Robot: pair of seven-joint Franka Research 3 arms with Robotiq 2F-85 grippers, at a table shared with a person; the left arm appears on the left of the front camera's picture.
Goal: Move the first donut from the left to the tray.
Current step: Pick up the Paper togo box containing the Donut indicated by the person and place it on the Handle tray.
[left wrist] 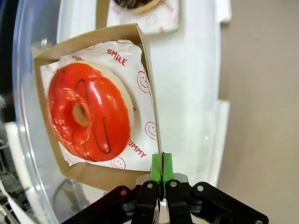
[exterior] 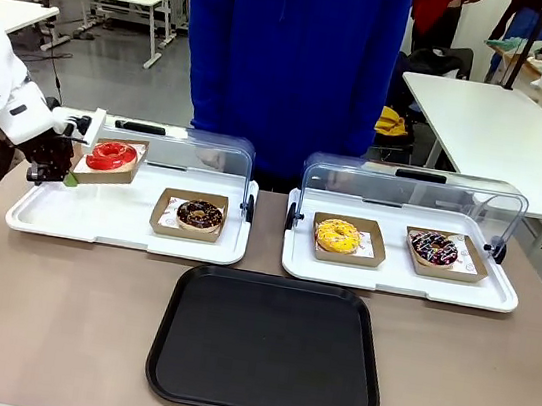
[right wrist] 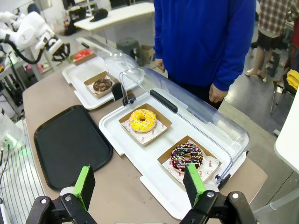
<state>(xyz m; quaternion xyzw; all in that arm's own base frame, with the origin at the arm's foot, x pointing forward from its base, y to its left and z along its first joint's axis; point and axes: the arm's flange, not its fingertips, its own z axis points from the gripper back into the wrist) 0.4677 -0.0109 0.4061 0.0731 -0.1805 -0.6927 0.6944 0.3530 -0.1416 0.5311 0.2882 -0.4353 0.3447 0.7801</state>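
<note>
The red-iced ring donut (exterior: 111, 154) (left wrist: 88, 112) lies in its shallow brown cardboard holder (exterior: 130, 173) (left wrist: 96, 175), lifted and tilted above the left white tray. My left gripper (exterior: 70, 178) (left wrist: 161, 164) is shut on the holder's side wall, its green pads pinching the cardboard edge. The red donut (right wrist: 83, 54) is small and far off in the right wrist view. The black tray (exterior: 268, 345) (right wrist: 70, 142) sits bare at the table's front middle. My right gripper (right wrist: 140, 185) stands open high above the table, nothing between its fingers.
The left white tray (exterior: 117, 222) also holds a chocolate donut (exterior: 200, 215). The right white tray (exterior: 397, 276) carries a yellow donut (exterior: 338, 236) and a sprinkled chocolate one (exterior: 434, 248). Both clear lids stand raised at the back. A person in blue stands behind.
</note>
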